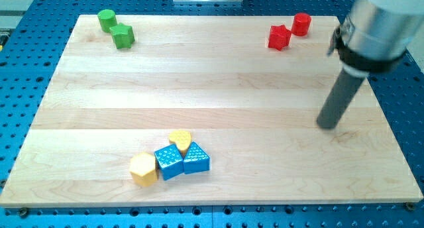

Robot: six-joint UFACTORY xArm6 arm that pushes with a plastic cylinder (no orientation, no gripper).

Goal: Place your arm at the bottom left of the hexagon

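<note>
The rod's tip (326, 124) rests on the wooden board (218, 75) at the view's right, well apart from every block; the arm carries no gripper. The yellow hexagon (144, 169) lies near the view's bottom, touching a blue cube (168, 162), beside a blue triangular block (196, 158) and a yellow heart (180, 139). Green blocks (116, 29) sit top left, red blocks (289, 31) top right.

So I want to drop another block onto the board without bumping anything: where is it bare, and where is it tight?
Bare: the wide middle of the wooden board, between the green blocks and red blocks at the view's top, left of my tip; also the bottom right. Crowded: bottom centre, where the yellow hexagon, yellow heart, and two blue blocks huddle.
</note>
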